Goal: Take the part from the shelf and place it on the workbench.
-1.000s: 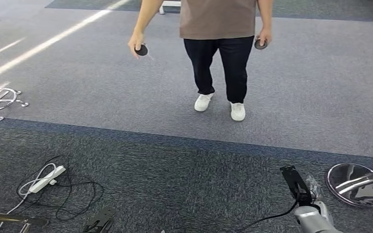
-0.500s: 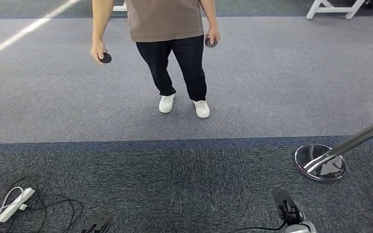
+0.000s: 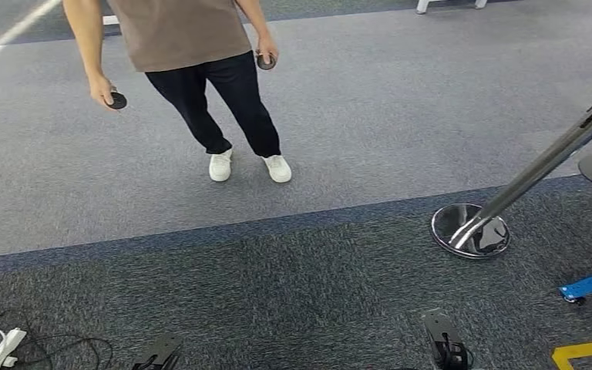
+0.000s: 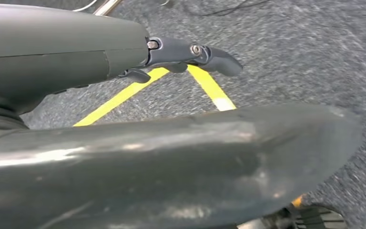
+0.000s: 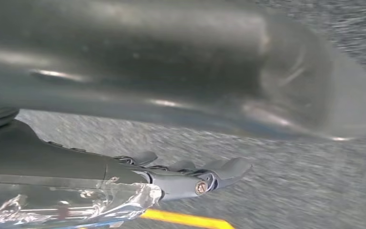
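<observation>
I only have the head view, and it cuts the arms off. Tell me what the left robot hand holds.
Observer: Nothing. The left wrist view shows the left robot hand with its fingers out and bare, above the carpet.
Operator: Now check the right one.
Observer: Clear crinkled plastic lies against the right robot hand; I cannot tell whether it grips it.
Operator: Report any floor marks under the left arm.
Observer: Two lines of yellow tape meet on the carpet behind the left robot hand.
</observation>
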Robot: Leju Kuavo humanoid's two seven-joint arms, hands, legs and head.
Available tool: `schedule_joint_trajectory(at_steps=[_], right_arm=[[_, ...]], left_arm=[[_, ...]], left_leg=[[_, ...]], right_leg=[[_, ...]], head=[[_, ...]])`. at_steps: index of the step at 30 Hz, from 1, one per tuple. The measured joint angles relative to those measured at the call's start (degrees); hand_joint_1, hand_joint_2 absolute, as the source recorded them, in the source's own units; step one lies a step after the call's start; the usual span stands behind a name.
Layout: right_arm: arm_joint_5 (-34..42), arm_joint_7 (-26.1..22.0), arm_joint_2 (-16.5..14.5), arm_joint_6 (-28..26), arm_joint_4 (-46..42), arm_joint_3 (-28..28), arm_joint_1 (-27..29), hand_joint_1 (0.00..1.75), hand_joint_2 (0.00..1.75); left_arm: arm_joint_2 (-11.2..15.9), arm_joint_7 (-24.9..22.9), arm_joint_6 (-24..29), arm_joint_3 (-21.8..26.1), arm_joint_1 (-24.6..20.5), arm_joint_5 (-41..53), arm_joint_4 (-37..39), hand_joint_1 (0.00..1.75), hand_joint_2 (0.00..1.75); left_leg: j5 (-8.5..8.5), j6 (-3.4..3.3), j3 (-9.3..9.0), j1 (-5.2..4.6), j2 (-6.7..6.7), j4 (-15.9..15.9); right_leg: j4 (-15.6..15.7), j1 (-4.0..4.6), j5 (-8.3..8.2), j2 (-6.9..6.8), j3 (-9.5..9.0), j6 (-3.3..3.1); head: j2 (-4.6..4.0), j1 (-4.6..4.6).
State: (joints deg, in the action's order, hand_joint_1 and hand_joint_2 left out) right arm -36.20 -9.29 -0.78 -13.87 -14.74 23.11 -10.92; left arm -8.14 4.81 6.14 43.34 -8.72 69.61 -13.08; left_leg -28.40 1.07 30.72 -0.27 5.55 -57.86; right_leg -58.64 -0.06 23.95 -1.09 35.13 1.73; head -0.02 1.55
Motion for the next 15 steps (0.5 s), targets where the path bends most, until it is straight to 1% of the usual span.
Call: schedule_joint_trajectory(at_steps=[1, 2, 3, 4, 5, 6, 7, 8, 9, 10, 11, 12, 13, 14, 15], right_arm=[[0.0, 0.2, -0.2, 0.1, 0.0, 0.1, 0.2, 0.0, 0.0], [0.0, 0.4, -0.5, 0.2, 0.1, 0.2, 0.2, 0.0, 0.0], [-0.1, 0.6, -0.7, 0.4, 0.2, 0.3, 0.3, 0.0, 0.0], [-0.1, 0.9, -1.0, 0.6, 0.3, 0.4, 0.4, 0.0, 0.0], [-0.1, 1.2, -1.3, 0.9, 0.4, 0.5, 0.6, 0.0, 0.0], [-0.2, 1.6, -1.5, 1.2, 0.5, 0.6, 1.0, 0.0, 0.0], [-0.2, 1.9, -1.8, 1.5, 0.7, 0.6, 1.3, 0.0, 0.0], [-0.3, 2.2, -2.0, 1.7, 0.8, 0.7, 1.6, 0.0, 0.0], [-0.4, 2.4, -2.3, 1.9, 0.9, 0.7, 1.8, 0.0, 0.0], [-0.4, 2.6, -2.5, 2.1, 0.9, 0.8, 1.9, 0.0, 0.0], [-0.4, 2.8, -2.7, 2.2, 1.0, 0.8, 2.0, 0.0, 0.0], [-0.5, 3.0, -2.9, 2.3, 1.0, 0.8, 2.1, 0.0, 0.0], [-0.6, 3.3, -3.0, 2.6, 1.1, 0.9, 2.2, 0.0, 0.0], [-0.6, 3.6, -3.1, 2.8, 1.2, 0.9, 2.6, 0.0, 0.0], [-0.6, 4.0, -3.3, 3.1, 1.4, 0.9, 2.9, 0.0, 0.0]], left_arm=[[0.0, 0.0, 0.0, 0.0, 0.0, 0.0, 0.0, 0.0, 0.0], [0.0, 0.0, 0.1, 0.0, 0.0, 0.0, 0.0, 0.0, 0.0], [0.0, 0.0, 0.1, 0.0, 0.2, -0.1, 0.0, 0.0, 0.0], [0.0, 0.0, 0.1, 0.0, 0.3, -0.1, 0.0, 0.0, 0.0], [0.0, 0.0, 0.1, 0.0, 0.5, -0.1, 0.0, 0.0, 0.0], [0.0, 0.0, 0.1, 0.0, 0.7, -0.1, 0.0, 0.0, 0.0], [0.0, 0.0, 0.1, 0.0, 0.7, -0.1, 0.0, 0.0, 0.0], [0.0, 0.0, 0.1, 0.0, 0.7, -0.1, 0.0, 0.0, 0.0], [0.0, 0.0, 0.1, 0.0, 0.7, 0.0, 0.0, 0.0, 0.0], [-0.1, 0.0, 0.2, 0.0, 0.7, 0.0, 0.0, 0.0, 0.0], [-0.1, 0.0, 0.2, 0.0, 0.7, 0.0, 0.0, 0.0, 0.0], [-0.1, 0.0, 0.2, 0.0, 0.7, 0.0, 0.0, 0.0, 0.0], [-0.2, -0.1, 0.2, 0.0, 0.7, 0.0, 0.0, 0.0, 0.0], [-0.1, -0.1, 0.2, 0.0, 0.7, 0.0, 0.0, 0.0, 0.0], [-0.2, -0.2, 0.2, 0.0, 0.6, 0.0, 0.0, 0.0, 0.0]], left_leg=[[-1.17, 0.33, 0.64, 0.08, -1.32, -1.6], [-2.83, 0.56, 1.93, 0.17, -2.94, -4.5], [-4.73, 0.69, 3.84, 0.21, -4.2, -8.4], [-6.27, 0.79, 5.87, 0.24, -4.8, -12.3], [-6.95, 0.84, 7.44, 0.26, -5.04, -15.0], [-6.45, 0.87, 8.13, 0.29, -5.15, -15.8], [-4.82, 0.89, 7.66, 0.37, -5.31, -14.4], [-2.61, 0.9, 6.22, 0.51, -5.79, -11.1], [-0.54, 0.98, 4.39, 0.79, -7.04, -7.3], [0.77, 0.96, 2.76, 1.08, -8.49, -3.7], [1.39, 0.86, 1.7, 1.26, -9.64, -1.4], [1.45, 0.63, 1.23, 1.28, -10.35, -0.3], [1.43, 0.16, 1.15, 1.15, -10.09, 0.1], [1.65, -0.36, 1.15, 1.02, -9.4, 0.2], [1.84, -0.88, 1.13, 0.94, -8.77, 0.3]], right_leg=[[0.2, -0.21, -0.13, 0.61, -0.06, -0.24], [0.2, -0.37, -0.23, 1.22, -0.07, -0.41], [0.2, -0.44, -0.29, 1.9, 0.02, -0.54], [0.2, -0.46, -0.35, 2.65, 0.11, -0.63], [0.2, -0.47, -0.39, 3.45, 0.18, -0.66], [0.2, -0.49, -0.44, 4.29, 0.22, -0.63], [0.2, -0.54, -0.52, 5.13, 0.22, -0.54], [0.2, -0.62, -0.61, 5.93, 0.23, -0.39], [0.2, -0.68, -0.72, 6.73, 0.29, -0.15], [0.0, -0.68, -0.79, 7.53, 0.51, 0.14], [-0.1, -0.72, -0.93, 8.28, 0.79, 0.52], [0.0, -0.8, -1.11, 8.95, 1.08, 0.92], [0.1, -0.94, -1.32, 9.62, 1.46, 1.38], [0.3, -1.11, -1.5, 9.63, 1.67, 1.73], [0.0, -1.11, -1.23, 8.52, 2.0, 1.93]], head=[[0.0, -0.07], [0.0, -0.15], [0.0, -0.2], [0.0, -0.22], [0.0, -0.24], [0.0, -0.24], [0.0, -0.24], [0.0, -0.23], [0.0, -0.24], [0.0, -0.25], [0.0, -0.26], [0.0, -0.32], [0.0, -0.37], [0.0, -0.44], [0.0, -0.34]])
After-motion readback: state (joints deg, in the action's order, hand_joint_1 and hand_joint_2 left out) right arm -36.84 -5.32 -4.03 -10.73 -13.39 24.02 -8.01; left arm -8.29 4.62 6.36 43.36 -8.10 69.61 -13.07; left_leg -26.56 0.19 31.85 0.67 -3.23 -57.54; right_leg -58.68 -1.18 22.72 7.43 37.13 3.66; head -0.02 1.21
